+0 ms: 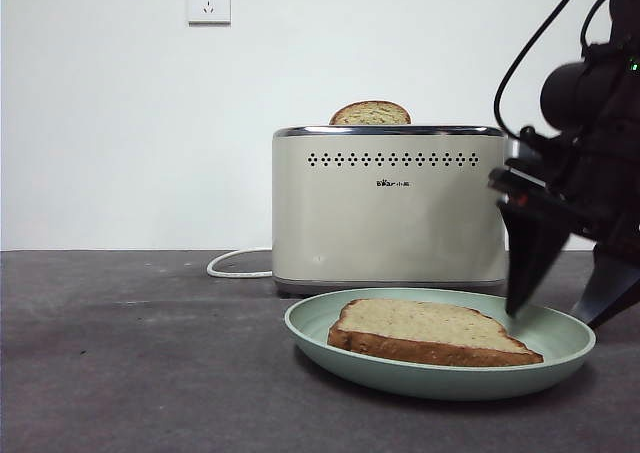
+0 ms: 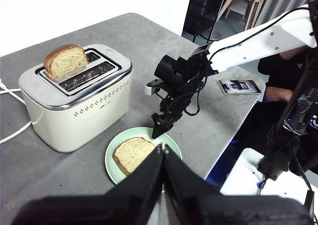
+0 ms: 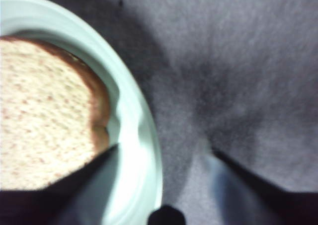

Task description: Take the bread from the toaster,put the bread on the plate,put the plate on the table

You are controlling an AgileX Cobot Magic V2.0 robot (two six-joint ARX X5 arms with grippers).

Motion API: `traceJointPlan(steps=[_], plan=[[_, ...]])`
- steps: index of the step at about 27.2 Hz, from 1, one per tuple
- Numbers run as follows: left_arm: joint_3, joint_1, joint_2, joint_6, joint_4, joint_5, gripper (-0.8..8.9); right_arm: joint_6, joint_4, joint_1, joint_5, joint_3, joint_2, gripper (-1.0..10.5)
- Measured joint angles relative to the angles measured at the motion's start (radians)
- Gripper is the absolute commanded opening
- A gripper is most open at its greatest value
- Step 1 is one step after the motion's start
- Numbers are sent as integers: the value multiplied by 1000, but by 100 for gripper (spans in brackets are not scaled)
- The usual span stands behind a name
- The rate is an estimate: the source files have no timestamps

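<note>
One slice of bread [image 1: 430, 328] lies flat on the mint-green plate [image 1: 440, 383], which rests on the table [image 1: 120, 353] in front of the toaster [image 1: 390, 213]. A second slice [image 1: 370, 114] stands in the toaster's slot. My right gripper [image 1: 552, 316] is open and low at the plate's right rim. In the right wrist view [image 3: 165, 150] one jaw is over the plate rim [image 3: 141, 150] beside the bread [image 3: 39, 120], the other over the table. My left gripper [image 2: 162, 150] is shut and empty, high above the plate [image 2: 149, 133], bread [image 2: 131, 153] and toaster [image 2: 74, 111].
A white cord [image 1: 235, 263] runs from the toaster's left side. A wall socket [image 1: 208, 1] is on the white wall behind. A phone [image 2: 238, 86] lies near the table's far edge, and a person [image 2: 283, 71] sits beyond it.
</note>
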Motion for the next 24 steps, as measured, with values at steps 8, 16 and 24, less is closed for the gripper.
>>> traceJointPlan(steps=[8,16,24], plan=[[0,0,16,0,0,0,-9,-29,-176,37,-28,0,-476,441],[0,0,26,0,-8,0,-9,-31,-402,135,-81,0,-905,351],[0,0,26,0,-18,0,-8,-29,-613,193,-82,0,-1032,-15]])
